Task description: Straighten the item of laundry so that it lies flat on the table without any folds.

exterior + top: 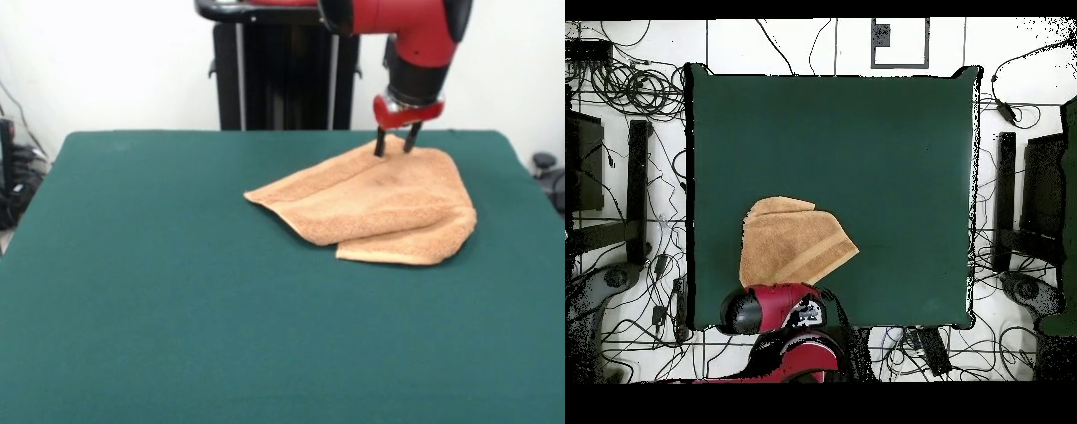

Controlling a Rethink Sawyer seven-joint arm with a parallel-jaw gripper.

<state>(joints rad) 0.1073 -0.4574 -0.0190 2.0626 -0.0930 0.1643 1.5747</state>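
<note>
The light-orange towel (380, 205) lies folded over on itself at the far right of the green table (177, 291), with a doubled layer along its near edge and one corner pointing left. My gripper (395, 147) comes straight down at the towel's far edge, its two dark fingers (380, 144) apart with their tips at the cloth. In the overhead view the towel (790, 245) lies near the table's (895, 160) bottom-left edge, with a ribbed band showing. The red arm (780, 310) covers the gripper there.
The black pedestal (282, 75) stands behind the table's far edge. Cables and black stands (635, 190) lie on the floor around the table.
</note>
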